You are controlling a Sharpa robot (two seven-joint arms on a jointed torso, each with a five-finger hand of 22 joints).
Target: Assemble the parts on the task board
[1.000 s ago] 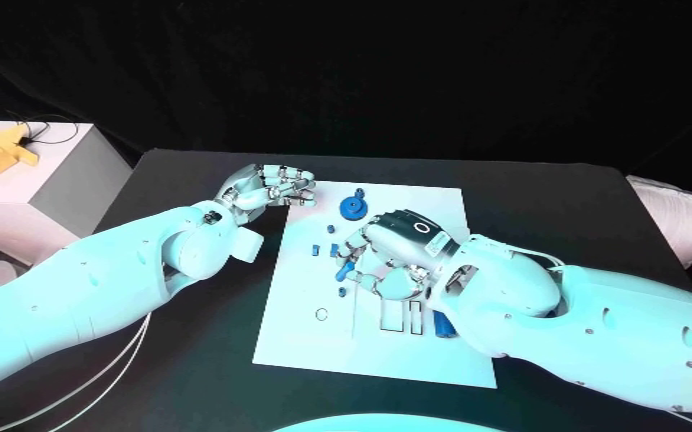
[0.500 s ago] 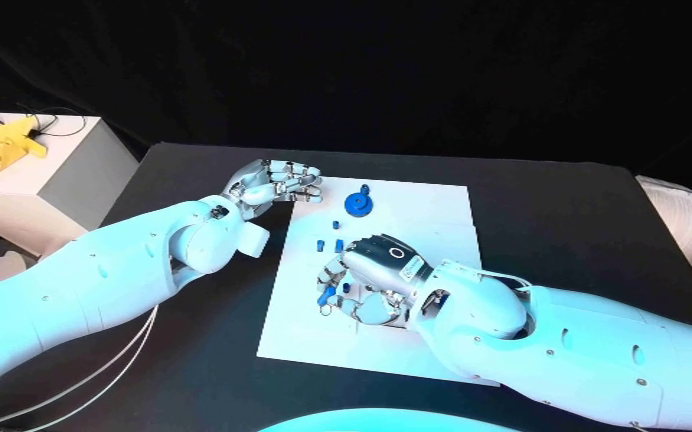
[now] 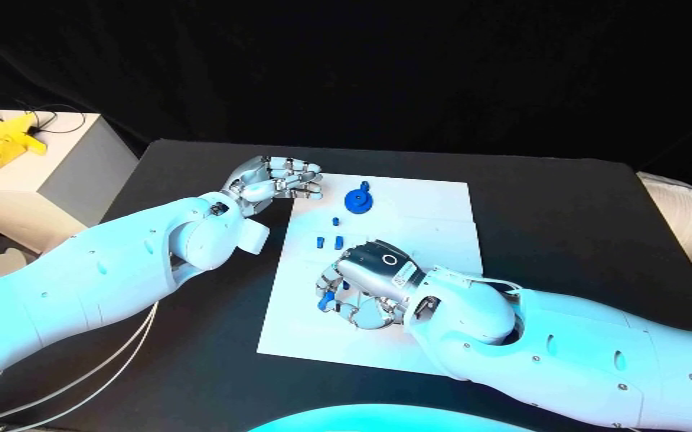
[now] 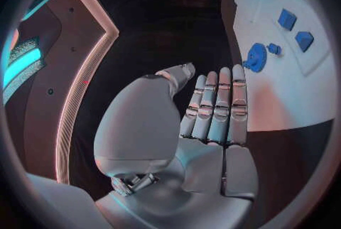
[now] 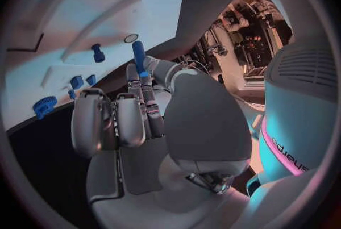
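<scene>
A white task board [image 3: 433, 212] lies in the middle of a black table [image 3: 577, 212]. The right hand [image 3: 368, 277] hovers over the board's near left part, pinching a slim blue peg [image 5: 138, 57] between thumb and a finger. The left hand [image 3: 274, 182] sits at the board's far left corner (fingers nearly straight, holding nothing). A blue gear [image 3: 358, 200] and small blue blocks [image 3: 327, 242] lie on the board's far left area.
</scene>
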